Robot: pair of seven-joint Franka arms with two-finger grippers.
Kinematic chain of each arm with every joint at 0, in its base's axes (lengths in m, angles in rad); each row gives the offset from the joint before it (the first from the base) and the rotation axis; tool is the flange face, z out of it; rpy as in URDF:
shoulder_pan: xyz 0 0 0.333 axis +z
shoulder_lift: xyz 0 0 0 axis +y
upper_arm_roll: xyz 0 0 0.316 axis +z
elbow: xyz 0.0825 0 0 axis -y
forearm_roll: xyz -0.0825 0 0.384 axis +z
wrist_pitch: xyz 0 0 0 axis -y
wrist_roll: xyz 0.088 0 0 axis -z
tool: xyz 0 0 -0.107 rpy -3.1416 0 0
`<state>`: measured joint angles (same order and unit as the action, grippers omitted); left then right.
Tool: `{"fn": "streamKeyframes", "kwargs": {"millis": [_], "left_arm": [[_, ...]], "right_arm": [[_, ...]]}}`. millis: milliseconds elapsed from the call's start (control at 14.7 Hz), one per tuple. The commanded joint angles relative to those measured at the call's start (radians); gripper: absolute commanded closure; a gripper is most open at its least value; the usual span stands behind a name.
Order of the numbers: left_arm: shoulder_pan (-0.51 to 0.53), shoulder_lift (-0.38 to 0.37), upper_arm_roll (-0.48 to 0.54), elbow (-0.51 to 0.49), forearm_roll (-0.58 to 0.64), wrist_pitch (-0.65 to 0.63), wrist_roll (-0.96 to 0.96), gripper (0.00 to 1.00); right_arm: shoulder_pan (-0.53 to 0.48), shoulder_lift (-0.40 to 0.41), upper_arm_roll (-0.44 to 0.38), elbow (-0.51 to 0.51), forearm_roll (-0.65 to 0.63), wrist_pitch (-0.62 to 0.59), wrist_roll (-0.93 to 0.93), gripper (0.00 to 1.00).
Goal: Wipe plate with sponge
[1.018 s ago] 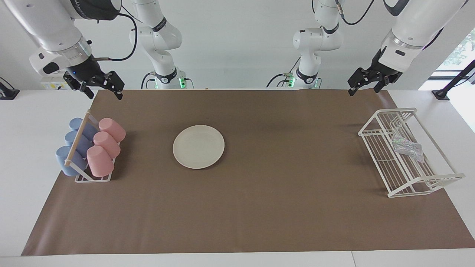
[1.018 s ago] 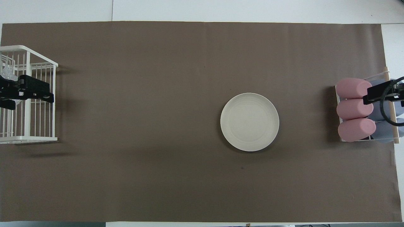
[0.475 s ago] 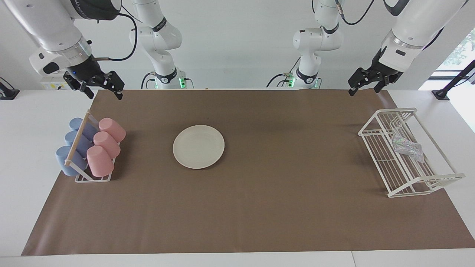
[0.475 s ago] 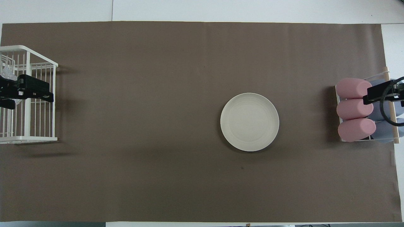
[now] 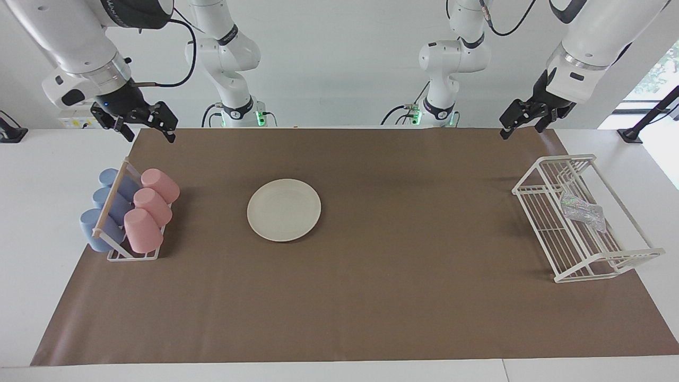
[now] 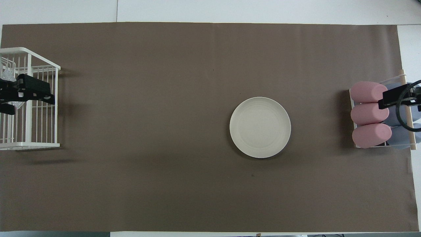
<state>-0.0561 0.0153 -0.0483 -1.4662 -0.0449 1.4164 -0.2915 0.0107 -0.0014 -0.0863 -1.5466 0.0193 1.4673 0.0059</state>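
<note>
The cream-white plate [image 5: 284, 209] [image 6: 260, 127] lies flat on the brown mat, somewhat toward the right arm's end. The shiny silvery sponge [image 5: 582, 212] rests inside the white wire rack [image 5: 536, 188] at the left arm's end. In the overhead view only a sliver of the sponge [image 6: 7, 77] shows beside the gripper. My left gripper [image 5: 522, 129] [image 6: 33, 104] hangs open and empty, high over the rack's middle. My right gripper [image 5: 150, 136] is open too, holding nothing, up in the air over the cup holder.
A holder [image 5: 132, 254] [image 6: 408, 108] with three pink cups [image 5: 151, 209] and three blue cups [image 5: 109, 204] lying on their sides stands at the right arm's end. The brown mat [image 5: 403, 276] covers most of the white table.
My left gripper has shifted slightly over the rack. The right arm, plate and sponge have stayed where they were.
</note>
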Motion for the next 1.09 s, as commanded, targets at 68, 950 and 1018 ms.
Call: {"fn": "streamKeyframes", "kwargs": {"millis": [68,950,1018], "left_arm": [[0.013,-0.04,-0.004,-0.071,0.006,0.042,-0.018,0.0],[-0.051,0.098,-0.015,-0.321,0.787,0.332,-0.008,0.0],[-0.05,0.121,-0.015,-0.335,0.842,0.364,-0.006,0.0]], "right_arm": [[-0.006,-0.011,0.002,-0.013,0.011,0.004,-0.027,0.0],[-0.006,-0.011,0.002,-0.013,0.013,0.004,-0.029,0.0],[-0.006,-0.011,0.002,-0.013,0.011,0.004,-0.027,0.0]]}}
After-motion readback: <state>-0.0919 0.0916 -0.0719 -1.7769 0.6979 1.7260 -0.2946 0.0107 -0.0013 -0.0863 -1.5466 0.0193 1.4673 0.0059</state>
